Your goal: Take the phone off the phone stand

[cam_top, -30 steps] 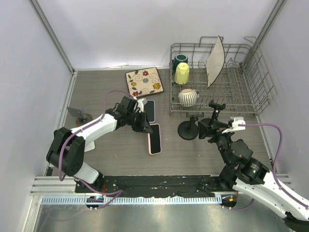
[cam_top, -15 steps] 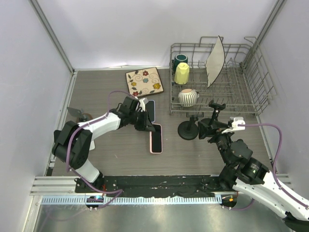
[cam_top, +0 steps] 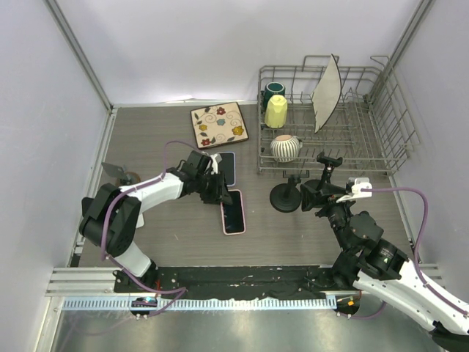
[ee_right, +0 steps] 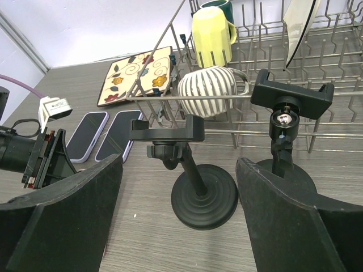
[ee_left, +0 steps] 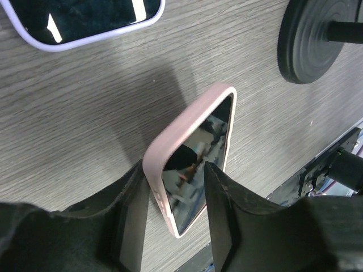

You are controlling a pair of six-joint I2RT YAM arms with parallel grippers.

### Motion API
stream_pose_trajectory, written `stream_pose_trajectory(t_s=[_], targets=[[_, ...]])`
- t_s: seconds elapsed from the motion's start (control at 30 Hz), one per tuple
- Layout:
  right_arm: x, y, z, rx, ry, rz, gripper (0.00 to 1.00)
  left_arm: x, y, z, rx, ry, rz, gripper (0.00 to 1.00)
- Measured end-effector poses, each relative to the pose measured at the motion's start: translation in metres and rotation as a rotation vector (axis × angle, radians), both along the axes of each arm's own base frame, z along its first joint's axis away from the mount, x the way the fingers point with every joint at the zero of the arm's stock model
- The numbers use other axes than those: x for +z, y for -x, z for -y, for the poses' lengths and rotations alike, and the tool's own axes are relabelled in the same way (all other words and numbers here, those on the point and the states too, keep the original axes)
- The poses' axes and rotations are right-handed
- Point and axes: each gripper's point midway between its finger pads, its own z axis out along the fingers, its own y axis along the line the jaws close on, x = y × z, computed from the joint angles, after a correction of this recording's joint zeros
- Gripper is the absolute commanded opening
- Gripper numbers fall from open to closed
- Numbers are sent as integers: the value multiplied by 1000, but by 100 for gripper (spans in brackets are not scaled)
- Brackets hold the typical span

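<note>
The phone, in a pink case, is off the stands and down on the wooden table, screen up. In the left wrist view the phone tilts on its short edge between my left gripper's fingers. Its pink side rests against one finger, with a gap to the other. The left gripper is open. Two black phone stands stand by the rack, both clamps empty. My right gripper is open over the nearer stand, touching nothing.
Two more phones lie flat beyond the left gripper. A floral mat sits at the back. The wire dish rack holds a yellow mug, a striped mug and a plate.
The left jaws have spread apart from a tight pinch on the pink phone. The phone has tipped from its edge towards flat on the table. The right arm has not moved.
</note>
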Motion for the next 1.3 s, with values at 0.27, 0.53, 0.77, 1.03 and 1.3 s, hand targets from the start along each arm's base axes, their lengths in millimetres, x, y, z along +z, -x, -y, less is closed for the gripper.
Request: stream_pose_trajectory(t_s=[0.27,0.53,0.77,1.03,1.3], targets=[[0,0,0,0,0,0,86,-5,3,-5,11,-33,-11,65],[0,0,0,0,0,0,86,-8,2,-10,29,-65,-9,75],[0,0,0,0,0,0,86,8,-3,-29,88,-140,53,95],[0,0,0,1,0,0,86,95,-38,-87,361,-305,338,100],[0,0,-1,7,0,0,86,165,-30,-186,738,-492,550,100]])
